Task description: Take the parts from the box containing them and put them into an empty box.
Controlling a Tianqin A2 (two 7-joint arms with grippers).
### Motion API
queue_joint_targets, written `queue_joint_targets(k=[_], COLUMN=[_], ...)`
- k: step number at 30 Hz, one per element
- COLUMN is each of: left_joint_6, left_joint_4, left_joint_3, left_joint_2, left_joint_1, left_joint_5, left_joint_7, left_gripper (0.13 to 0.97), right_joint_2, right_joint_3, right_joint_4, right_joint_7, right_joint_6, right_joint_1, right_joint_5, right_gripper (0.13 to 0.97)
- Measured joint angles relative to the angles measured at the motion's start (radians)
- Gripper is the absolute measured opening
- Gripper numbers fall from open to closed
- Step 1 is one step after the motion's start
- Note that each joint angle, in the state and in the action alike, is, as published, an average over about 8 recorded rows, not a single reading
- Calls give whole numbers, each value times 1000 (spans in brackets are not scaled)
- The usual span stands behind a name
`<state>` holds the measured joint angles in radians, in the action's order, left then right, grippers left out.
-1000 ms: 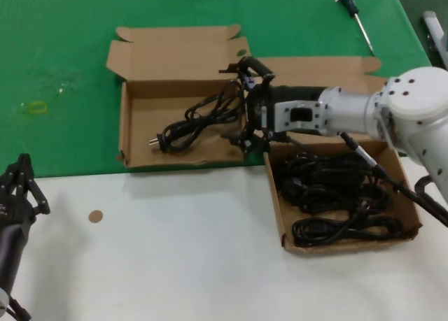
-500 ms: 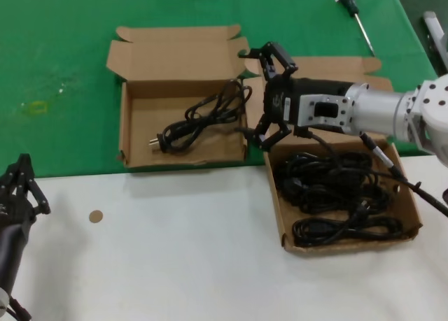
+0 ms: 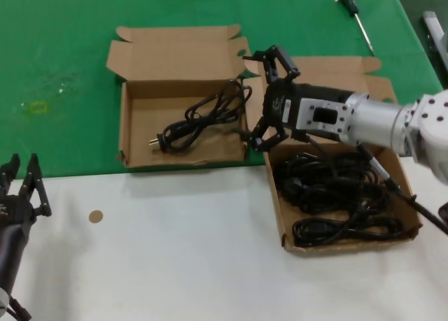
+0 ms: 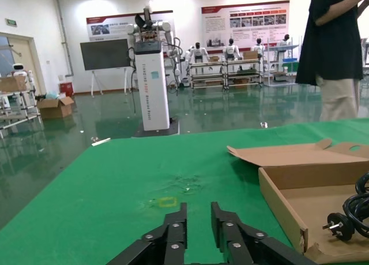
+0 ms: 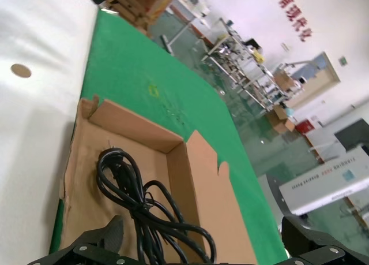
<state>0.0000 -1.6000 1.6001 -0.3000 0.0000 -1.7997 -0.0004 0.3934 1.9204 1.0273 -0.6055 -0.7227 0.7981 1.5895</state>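
The deeper left box (image 3: pixel 133 129) holds one coiled black power cord (image 3: pixel 203 115), plug toward its front left. The shallow right box (image 3: pixel 414 231) holds several black cords (image 3: pixel 329 188). My right gripper (image 3: pixel 248 97) is open and empty, hovering over the gap between the boxes, beside the left box's right wall. The right wrist view shows its open fingers (image 5: pixel 109 237) around the cord (image 5: pixel 130 198) lying in that box (image 5: pixel 173 167). My left gripper (image 3: pixel 22 184) is parked low at the left, open and empty (image 4: pixel 198 216). The left wrist view also shows the left box (image 4: pixel 282 201) and the plug (image 4: pixel 334 223).
A screwdriver (image 3: pixel 353 10) lies on the green mat at the far right. A yellow mark (image 3: pixel 35 106) sits on the mat at the left. A small brown disc (image 3: pixel 96 215) lies on the white table. A person (image 4: pixel 340 45) stands beyond the table.
My right gripper has drawn back to the right off the left box with its fingers spread, leaving the cord lying inside. My left gripper's fingers have spread apart.
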Motion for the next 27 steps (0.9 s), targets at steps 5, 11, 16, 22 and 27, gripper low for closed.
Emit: queue_joint_targets(k=[5,11,16,22,27], left_joint_6=[0,0,0,0,0], left_joint_4=[0,0,0,0,0], left_joint_3=[0,0,0,0,0], left_joint_2=[0,0,0,0,0], left_joint_1=[0,0,0,0,0], left_joint_5=[0,0,0,0,0], left_joint_7=[0,0,0,1,0], left_gripper=[235,327,424,521,602], right_joint_2=[-6,-14,-21,-29,-35], right_joint_3=[-21,-48,-71,-99,-122], right_joint_4=[38,87,127,176,217], right_joint_7=[40,92,135,186,230], right_joint_6=[48,109,161,223,274], right_joint_1=[-53,-121,-177,-246,-303], right_joint_5=[14,32,47,65,80], right_gripper=[966,966,966,966,966])
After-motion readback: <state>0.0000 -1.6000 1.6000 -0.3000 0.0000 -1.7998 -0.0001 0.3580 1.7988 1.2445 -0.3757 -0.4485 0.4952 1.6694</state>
